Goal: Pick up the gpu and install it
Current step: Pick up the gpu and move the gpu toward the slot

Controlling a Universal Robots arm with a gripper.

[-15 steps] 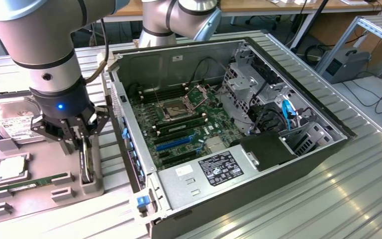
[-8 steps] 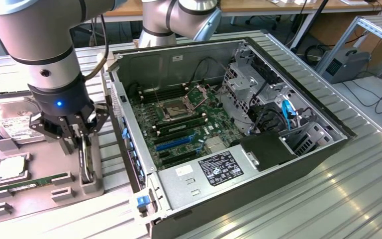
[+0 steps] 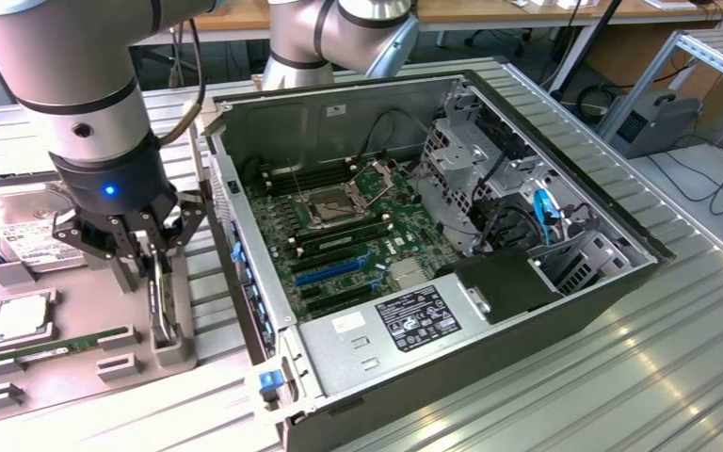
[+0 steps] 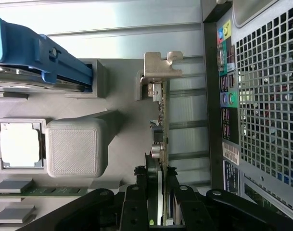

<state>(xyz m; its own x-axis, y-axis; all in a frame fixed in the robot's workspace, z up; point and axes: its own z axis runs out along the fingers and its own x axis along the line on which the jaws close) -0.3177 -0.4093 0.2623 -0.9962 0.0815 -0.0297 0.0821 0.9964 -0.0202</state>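
The gpu (image 3: 158,303) stands on edge in a slot of the grey holder tray (image 3: 79,372), just outside the open computer case (image 3: 336,105). In the wrist view the gpu (image 4: 159,127) appears edge-on, with its silver end bracket (image 4: 160,67) at the far end. My gripper (image 3: 151,275) comes straight down over the card. Its black fingers (image 4: 138,195) press against both faces of the card's near end, so the gripper (image 4: 158,197) is shut on the gpu. The card still rests in the tray.
On the tray lie a hard drive (image 3: 29,231), a processor (image 3: 20,318) and a green memory stick (image 3: 54,347). Inside the case, the motherboard's blue slot (image 3: 330,271) lies near the power supply (image 3: 418,320). The case's perforated rear panel (image 4: 266,96) is close beside the card.
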